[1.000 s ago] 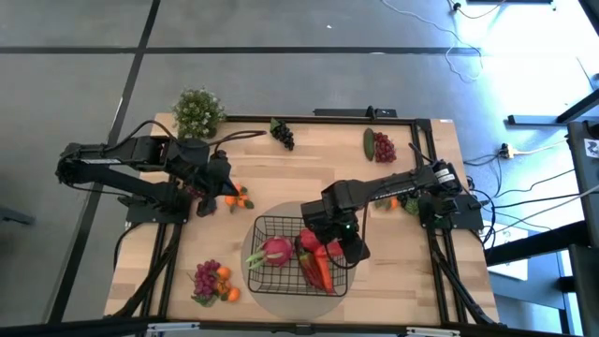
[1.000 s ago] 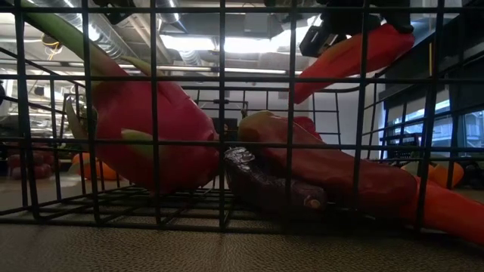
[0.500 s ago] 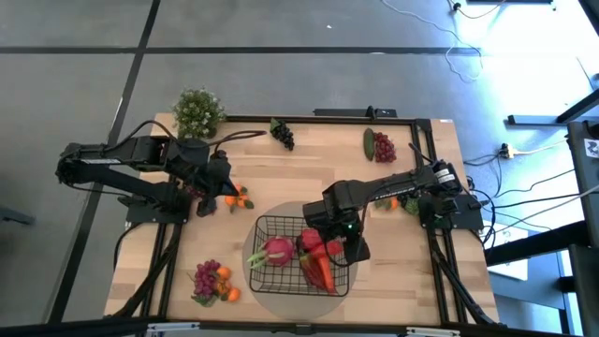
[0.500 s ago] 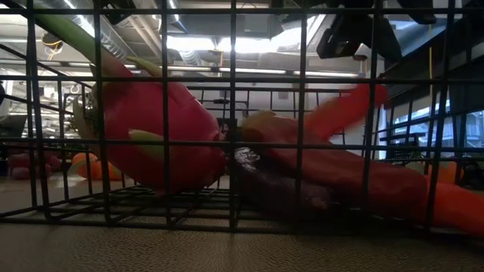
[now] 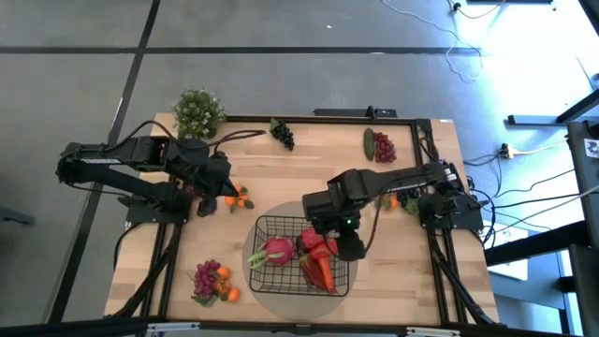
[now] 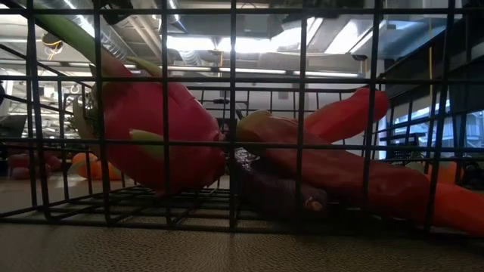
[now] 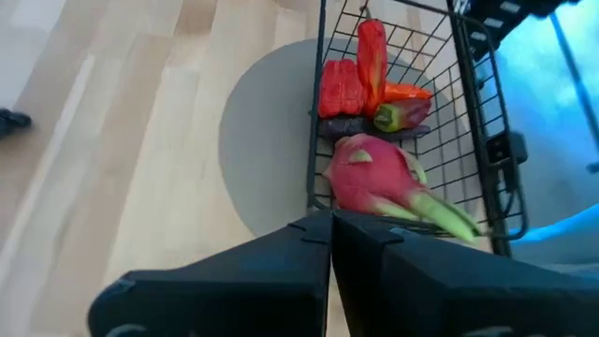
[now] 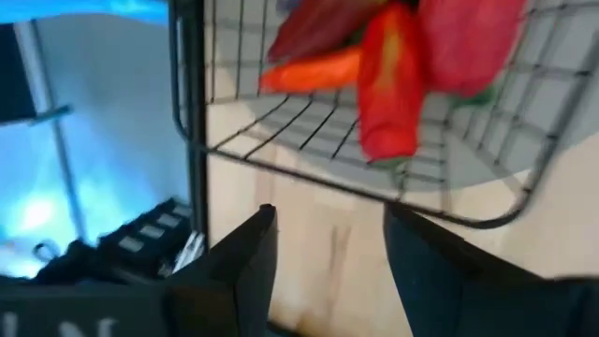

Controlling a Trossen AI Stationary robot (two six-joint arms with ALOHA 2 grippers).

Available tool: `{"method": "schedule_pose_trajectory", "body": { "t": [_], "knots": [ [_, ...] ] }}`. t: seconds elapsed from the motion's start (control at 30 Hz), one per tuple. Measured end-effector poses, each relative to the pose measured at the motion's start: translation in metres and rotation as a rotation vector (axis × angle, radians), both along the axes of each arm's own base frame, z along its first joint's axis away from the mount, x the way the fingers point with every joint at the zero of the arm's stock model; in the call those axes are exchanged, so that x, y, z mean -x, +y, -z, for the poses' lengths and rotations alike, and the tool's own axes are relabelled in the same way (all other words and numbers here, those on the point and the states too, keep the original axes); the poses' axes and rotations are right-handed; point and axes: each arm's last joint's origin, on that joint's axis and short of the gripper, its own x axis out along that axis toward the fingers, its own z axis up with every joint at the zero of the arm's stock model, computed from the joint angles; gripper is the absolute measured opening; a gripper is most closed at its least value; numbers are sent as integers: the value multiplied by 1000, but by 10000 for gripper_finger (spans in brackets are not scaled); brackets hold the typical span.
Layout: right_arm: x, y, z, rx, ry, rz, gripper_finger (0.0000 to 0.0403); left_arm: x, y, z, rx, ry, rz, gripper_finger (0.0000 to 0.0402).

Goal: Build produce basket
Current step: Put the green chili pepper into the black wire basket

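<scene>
We see the wire basket [image 5: 298, 255] at the near middle of the table [image 5: 309, 159], resting on a grey round mat [image 5: 267, 290]. Inside it lie a pink dragon fruit [image 5: 276, 251], a red pepper [image 5: 318, 245], a carrot [image 5: 319, 273] and a dark eggplant [image 6: 272, 189], crowded together. The right gripper [image 5: 348, 245] hangs over the basket's right rim; in its wrist view we find its fingers [image 8: 245, 271] spread apart and empty, the red pepper beyond them. The left gripper [image 5: 208, 187] waits near the table's left side, beside three oranges [image 5: 236, 198], its fingers [image 7: 281, 267] pressed together on nothing. A grape bunch with oranges [image 5: 211, 281] lies at the near left; black grapes [image 5: 283, 134], a cucumber [image 5: 369, 143] and red grapes [image 5: 384, 148] lie along the far edge.
</scene>
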Motion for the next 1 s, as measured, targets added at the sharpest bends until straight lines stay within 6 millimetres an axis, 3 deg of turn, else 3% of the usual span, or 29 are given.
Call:
{"method": "schedule_pose_trajectory", "body": {
  "t": [0.23, 0.47, 0.67, 0.8, 1.0],
  "knots": [
    [8, 11, -44, 106, -190, 35, 179, 11, -15, -2, 58, 7, -18, 0],
    [26, 14, -73, 245, -318, 159, 179, 31, -25, 2, 71, 86, -137, 0],
    [51, 0, -92, 317, -367, 362, 179, 40, -25, 5, 177, 138, -293, 0],
    [62, -10, -100, 295, -359, 500, 179, 43, -25, 9, 189, 190, -309, 0],
    [67, -15, -105, 298, -375, 537, 179, 42, -25, 12, 164, 241, -283, 0]
  ]
}}
